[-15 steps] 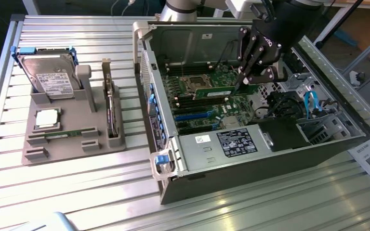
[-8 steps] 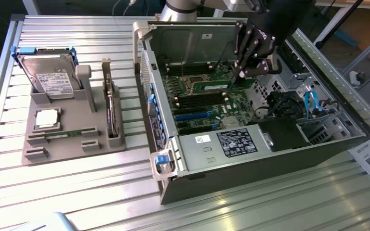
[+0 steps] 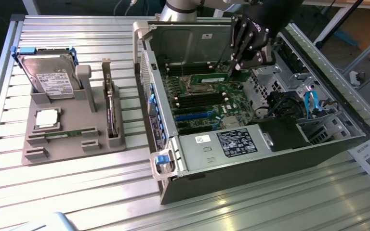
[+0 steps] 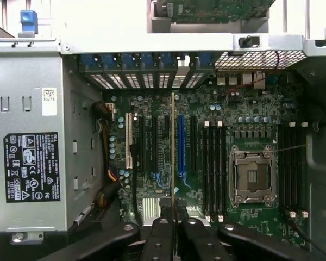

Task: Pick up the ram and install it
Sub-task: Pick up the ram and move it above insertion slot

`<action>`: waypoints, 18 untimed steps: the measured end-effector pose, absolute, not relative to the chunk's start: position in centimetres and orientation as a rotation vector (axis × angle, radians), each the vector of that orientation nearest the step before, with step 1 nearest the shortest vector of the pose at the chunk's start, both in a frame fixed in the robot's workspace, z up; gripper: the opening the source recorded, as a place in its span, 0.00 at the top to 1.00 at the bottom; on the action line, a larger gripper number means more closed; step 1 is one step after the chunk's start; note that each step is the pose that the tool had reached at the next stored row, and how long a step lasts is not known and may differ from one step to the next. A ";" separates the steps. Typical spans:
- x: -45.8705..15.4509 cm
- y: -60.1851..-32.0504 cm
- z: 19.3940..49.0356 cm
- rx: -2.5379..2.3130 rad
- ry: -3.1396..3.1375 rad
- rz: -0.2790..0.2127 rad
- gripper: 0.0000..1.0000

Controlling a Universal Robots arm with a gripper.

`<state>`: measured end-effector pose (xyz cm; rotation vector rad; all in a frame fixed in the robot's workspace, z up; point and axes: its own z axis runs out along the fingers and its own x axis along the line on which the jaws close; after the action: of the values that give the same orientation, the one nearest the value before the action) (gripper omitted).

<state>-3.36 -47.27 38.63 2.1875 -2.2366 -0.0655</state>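
Observation:
The ram [image 3: 207, 77] is a thin green stick held level above the motherboard [image 3: 204, 110] inside the open computer case [image 3: 256, 168]. My gripper [image 3: 238, 69] is shut on its end nearer the exterior view's right. In the wrist view the ram [image 4: 174, 152] appears edge-on as a thin line running out from between my black fingers [image 4: 160, 239], over the board's expansion slots. The black memory slots [image 4: 213, 168] lie on either side of the processor socket [image 4: 252, 176], and the stick hangs apart from them.
On the exterior view's left stands a grey holder [image 3: 75, 139] with a hard drive [image 3: 50, 77], a square silver chip [image 3: 46, 118] and a dark expansion card [image 3: 111, 110]. The power supply [image 3: 236, 142], blue cables [image 3: 310, 103] and the case walls crowd the board.

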 end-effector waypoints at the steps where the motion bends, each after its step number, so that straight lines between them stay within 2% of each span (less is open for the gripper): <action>1: -3.4 -47.1 38.6 2.187 -2.237 -0.065 0.88; 13: -3.3 -44.5 38.5 2.188 -2.237 -0.066 0.88; 18: -3.3 -44.3 38.5 2.188 -2.237 -0.067 0.88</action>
<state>-3.27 -44.27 38.53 2.1882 -2.2372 -0.0667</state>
